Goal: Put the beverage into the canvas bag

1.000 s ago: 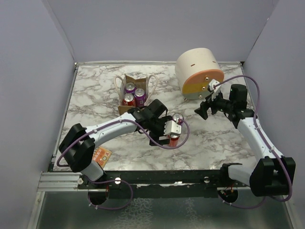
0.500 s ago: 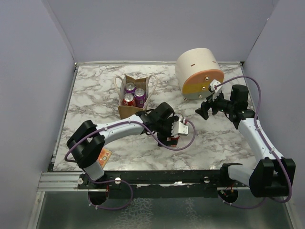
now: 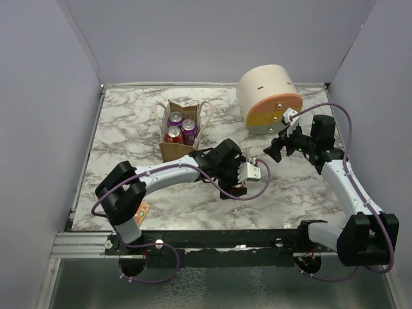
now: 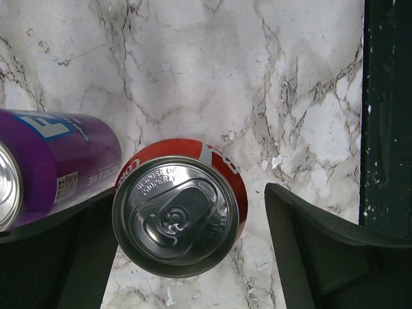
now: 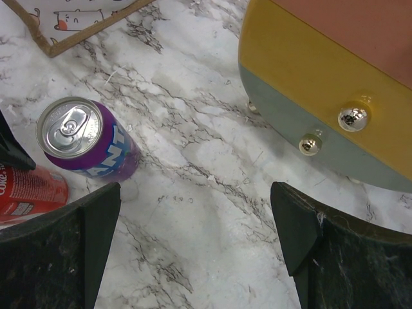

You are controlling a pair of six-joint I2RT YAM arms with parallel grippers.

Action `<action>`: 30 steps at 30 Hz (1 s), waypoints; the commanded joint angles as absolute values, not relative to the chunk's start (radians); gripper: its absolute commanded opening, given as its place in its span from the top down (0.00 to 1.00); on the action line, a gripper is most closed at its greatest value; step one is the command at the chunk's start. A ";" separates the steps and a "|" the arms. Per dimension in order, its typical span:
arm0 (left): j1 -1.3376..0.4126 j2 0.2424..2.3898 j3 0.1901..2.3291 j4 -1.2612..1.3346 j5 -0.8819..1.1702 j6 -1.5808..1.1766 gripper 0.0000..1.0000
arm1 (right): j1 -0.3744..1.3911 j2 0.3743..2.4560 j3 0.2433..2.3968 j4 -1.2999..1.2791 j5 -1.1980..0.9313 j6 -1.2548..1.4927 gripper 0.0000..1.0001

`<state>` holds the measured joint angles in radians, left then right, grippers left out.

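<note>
Marbled tabletop (image 3: 302, 193) floors a booth with pale lilac walls, and we are at the grasping step. Our left pincer (image 4: 188, 196) slants in over an upright red can (image 4: 177, 215). Its two fingers are spread wide, one on each side of the can. One finger looks close to the can's wall while a clear gap shows on the other side, so nothing is held yet. A purple can (image 4: 58, 154) stands just beside the red one, close enough that a careless squeeze might nudge it. Next, we judge, the fingers must come together on the red can, lift it upright, and carry it back and left to the canvas bag (image 3: 172, 150).

That bag stands open-topped at the back of the table, just left of centre, apart from the red can, with its handles drooping to either side. Three more cans (image 3: 188, 129) are already inside, two purple and one red. They seem to leave only a little room, so the drop will need aiming. Our right pincer (image 5: 193, 219) hovers near the big cream drum (image 3: 264, 87), spread wide and empty
</note>
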<state>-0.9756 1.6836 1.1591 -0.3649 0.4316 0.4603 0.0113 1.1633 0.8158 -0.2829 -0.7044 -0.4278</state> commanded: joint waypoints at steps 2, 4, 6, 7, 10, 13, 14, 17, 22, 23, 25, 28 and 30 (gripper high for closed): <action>-0.983 1.722 1.205 -0.337 0.444 0.395 0.13 | 0.006 1.153 0.809 -0.247 -0.730 -0.438 0.00; -0.983 1.727 1.216 -0.343 0.459 0.385 0.16 | 0.006 1.154 0.809 -0.248 -0.727 -0.438 0.00; -0.983 1.727 1.221 -0.344 0.465 0.377 0.20 | 0.007 1.155 0.810 -0.246 -0.726 -0.440 0.00; -0.983 1.727 1.224 -0.344 0.467 0.373 0.23 | 0.006 1.156 0.810 -0.246 -0.726 -0.439 0.00; -0.983 1.730 1.232 -0.347 0.470 0.370 0.30 | 0.006 1.157 0.809 -0.247 -0.725 -0.439 0.00; -0.983 1.726 1.242 -0.355 0.465 0.371 0.35 | 0.006 1.155 0.808 -0.247 -0.724 -0.441 0.00; -0.983 1.723 1.247 -0.360 0.465 0.370 0.38 | 0.006 1.156 0.807 -0.247 -0.725 -0.441 0.00; -0.983 1.720 1.263 -0.379 0.471 0.376 0.47 | 0.006 1.158 0.808 -0.247 -0.725 -0.441 0.00; -0.983 1.707 1.292 -0.441 0.504 0.418 0.64 | 0.006 1.158 0.808 -0.247 -0.724 -0.441 0.00; -0.983 1.704 1.304 -0.463 0.515 0.434 0.67 | 0.007 1.158 0.808 -0.247 -0.724 -0.441 0.00; -0.983 1.703 1.338 -0.524 0.542 0.477 0.72 | 0.006 1.160 0.807 -0.245 -0.725 -0.440 0.00; -0.983 1.702 1.408 -0.641 0.568 0.552 0.80 | 0.006 1.164 0.806 -0.245 -0.724 -0.441 0.00; -0.981 1.673 1.458 -0.727 0.571 0.601 0.83 | 0.006 1.166 0.805 -0.245 -0.725 -0.442 0.00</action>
